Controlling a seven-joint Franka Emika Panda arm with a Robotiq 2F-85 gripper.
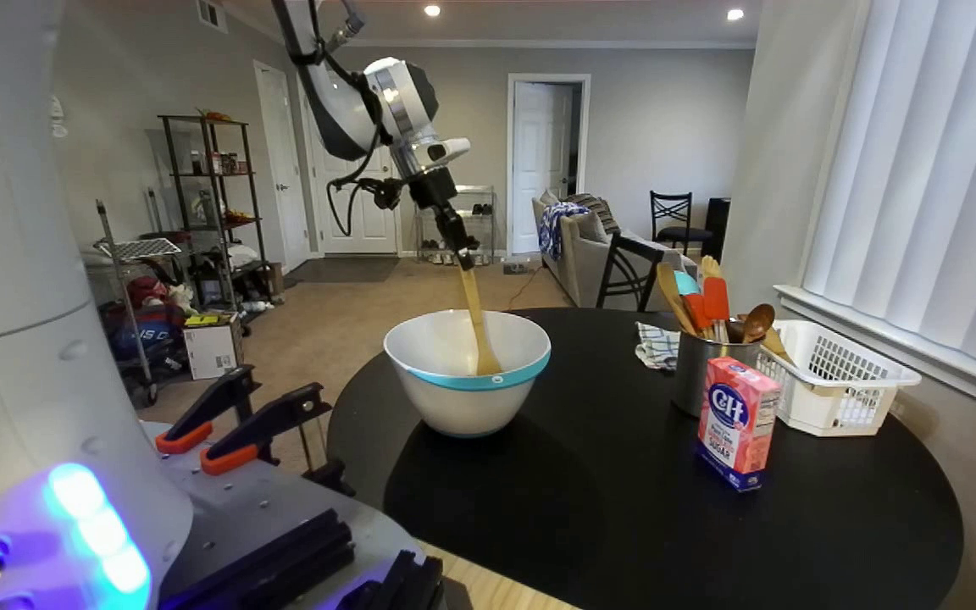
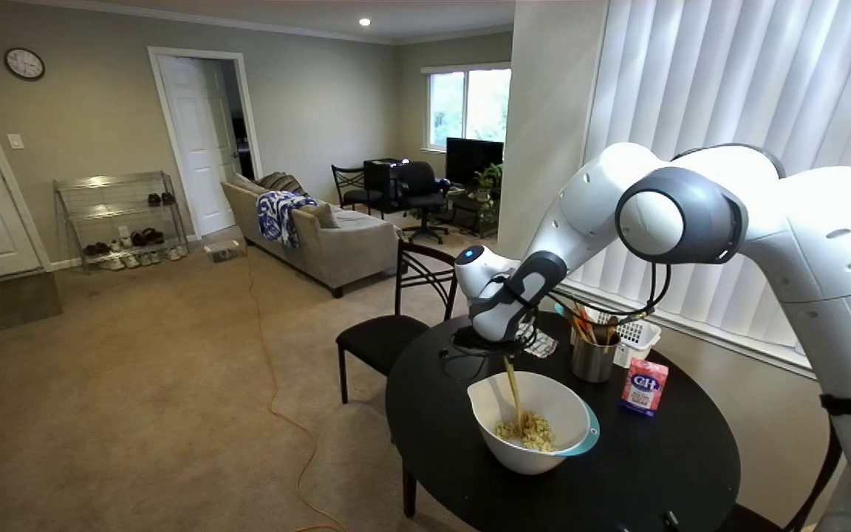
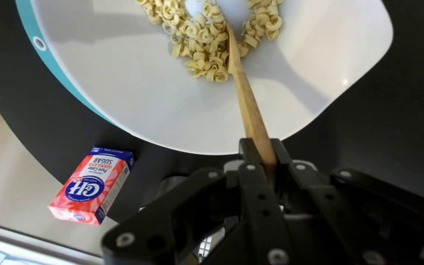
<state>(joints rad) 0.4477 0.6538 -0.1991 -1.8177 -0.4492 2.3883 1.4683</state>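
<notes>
Gripper (image 3: 264,149) and wooden utensil (image 3: 247,101) meet nearest in the wrist view: the jaws are drawn in tight, only the thickness of the handle between them, with one fingertip against each side of the wood. From that grip the utensil slants down into a white mixing bowl (image 3: 142,84), its broad lower end among curled yellow pieces (image 3: 206,44), pasta by the look, that lie heaped at the bottom. The fingertips are above the bowl's rim, which carries a teal band (image 1: 463,383) along one side. The bowl stands upright on a round black table (image 1: 539,508). Elsewhere on it, apart from the bowl, a pink C&H sugar box (image 1: 738,424) stands on end near a metal canister (image 1: 688,377) of wooden, red and teal utensils (image 1: 715,298). A white plastic basket (image 1: 844,398) is just beside the canister, and a checked cloth (image 1: 656,346) lies near it. Beyond the table, in an exterior view, come a black chair (image 2: 385,341) close to its edge, then a sofa (image 2: 366,255) with a blue-and-white throw (image 2: 278,216) over its back, and against the far wall (image 2: 307,89) a wire rack (image 2: 119,212) with shoes (image 2: 152,236).
</notes>
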